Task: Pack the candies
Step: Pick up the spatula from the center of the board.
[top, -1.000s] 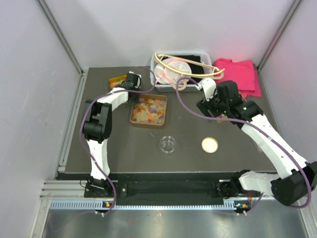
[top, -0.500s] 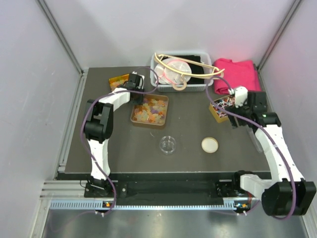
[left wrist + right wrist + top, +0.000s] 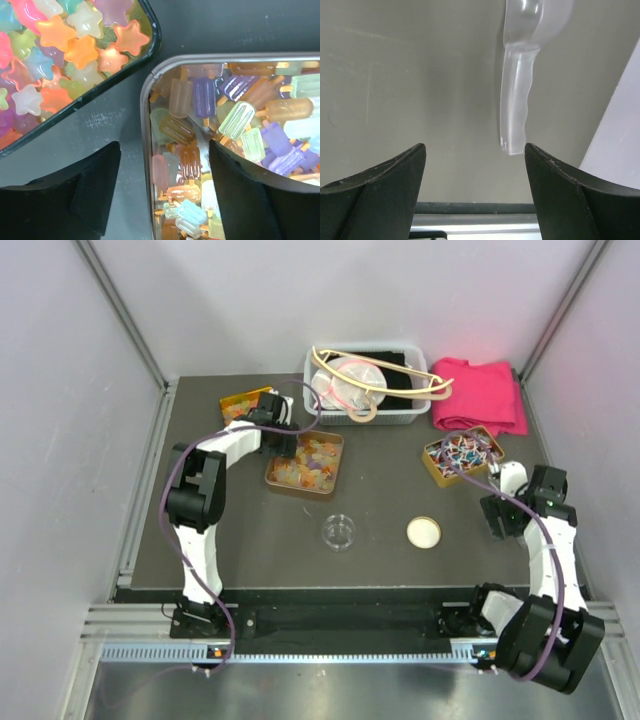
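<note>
Translucent popsicle-shaped gummy candies [image 3: 235,125] fill a silver tin [image 3: 272,478] in the middle of the table. A second, dark-rimmed tray [image 3: 232,400] to its upper left holds star-shaped gummy candies [image 3: 70,50]. My left gripper [image 3: 165,165] is open and straddles the silver tin's left rim, one finger [image 3: 95,190] over the table and the other over the candies. It grips nothing. My right gripper [image 3: 475,155] hangs open over bare table near the right edge, just short of the handle of a clear plastic scoop [image 3: 517,100].
A tin of twist-wrapped sweets [image 3: 461,455] sits at the right. A small clear dish [image 3: 339,532] and a round pale lid [image 3: 424,532] lie near the front. At the back stand a white basket [image 3: 400,412] and a pink cloth [image 3: 485,390].
My left gripper has gone from shut to open at the silver tin's rim. The right arm has swung from the middle back to the right edge, and the wrapped-sweets tin has stayed in place.
</note>
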`<act>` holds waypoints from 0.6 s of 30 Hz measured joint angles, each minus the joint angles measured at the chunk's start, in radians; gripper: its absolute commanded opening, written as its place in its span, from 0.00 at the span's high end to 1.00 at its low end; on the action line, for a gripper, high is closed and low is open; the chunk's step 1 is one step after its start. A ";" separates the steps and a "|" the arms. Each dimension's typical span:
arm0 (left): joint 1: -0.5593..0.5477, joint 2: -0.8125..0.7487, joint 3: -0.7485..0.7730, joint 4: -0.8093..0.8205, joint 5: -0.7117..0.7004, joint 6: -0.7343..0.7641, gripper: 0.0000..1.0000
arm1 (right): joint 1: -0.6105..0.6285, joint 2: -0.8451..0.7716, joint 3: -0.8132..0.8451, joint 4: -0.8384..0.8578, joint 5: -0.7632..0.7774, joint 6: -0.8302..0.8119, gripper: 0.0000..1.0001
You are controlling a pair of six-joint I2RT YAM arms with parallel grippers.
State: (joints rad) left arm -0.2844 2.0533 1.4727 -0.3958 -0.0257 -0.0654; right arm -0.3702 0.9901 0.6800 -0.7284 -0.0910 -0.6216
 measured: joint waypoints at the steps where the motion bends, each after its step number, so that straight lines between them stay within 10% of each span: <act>1: 0.000 -0.003 -0.002 0.000 0.002 0.001 0.20 | -0.009 0.002 -0.008 0.005 -0.005 -0.006 0.21; 18: -0.003 -0.099 -0.017 -0.006 0.037 0.020 0.12 | -0.095 0.087 -0.021 0.127 -0.063 -0.047 0.21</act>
State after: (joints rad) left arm -0.2871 1.9541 1.4555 -0.4023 0.0113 -0.0452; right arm -0.4652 1.0767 0.6590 -0.6018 -0.1535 -0.6682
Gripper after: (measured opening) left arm 0.846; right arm 0.792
